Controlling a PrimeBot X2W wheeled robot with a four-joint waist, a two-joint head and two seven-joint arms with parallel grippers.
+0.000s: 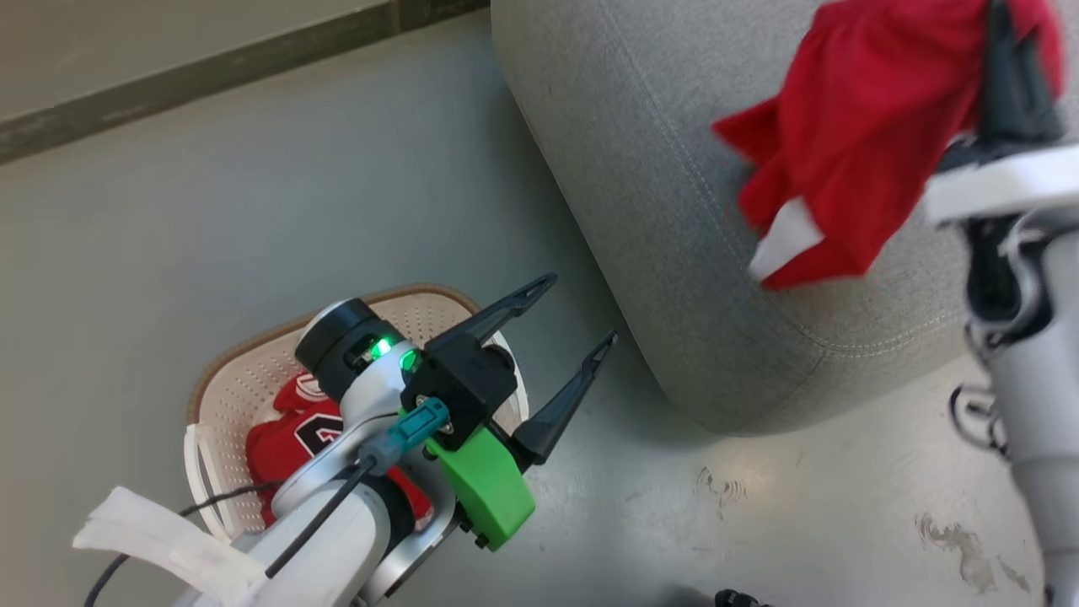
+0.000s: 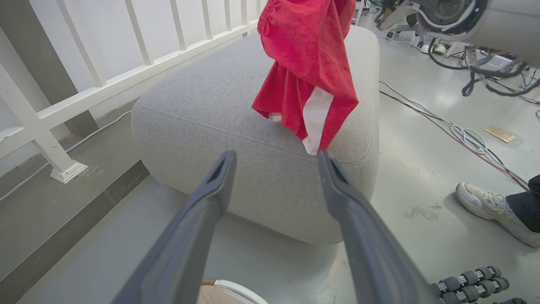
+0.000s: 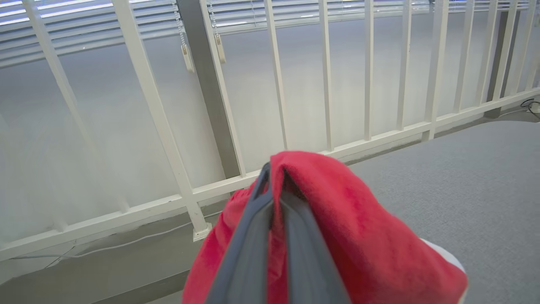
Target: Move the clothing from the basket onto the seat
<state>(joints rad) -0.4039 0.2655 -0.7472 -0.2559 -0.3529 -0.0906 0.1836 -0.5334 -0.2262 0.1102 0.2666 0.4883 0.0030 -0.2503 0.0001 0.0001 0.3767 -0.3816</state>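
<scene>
**A:** The clothing: where is it seen?

**B:** One piece, a plain bright red fabric garment with white trim [image 1: 868,126], is held up by the right hand [image 1: 1001,34], whose two long dark fingers are pinched together on a fold of it. It is hung above the seat [image 1: 641,169], a large grey woven-fabric cushion with stitched seams. Whether its lowest tip is touching the cushion cannot be told.

**A:** And the other piece?

**B:** A red jersey with black-and-white lettering [image 1: 282,443] is seen lying in the small cream-white perforated plastic basket with a brown rim [image 1: 244,379]. The basket is set on the grey floor [image 1: 253,211] near the seat's corner. The jersey is partly hidden by the left arm.

**A:** How is the left hand [image 1: 580,308] found?

**B:** Its fingers are spread wide and nothing is held between them. It is raised over the basket's edge and pointed toward the seat.

**A:** What else is shown?

**B:** A white railing [image 2: 84,97] is seen behind the seat, and a person's pale shoe [image 2: 489,207] is seen on the floor beside it.
</scene>
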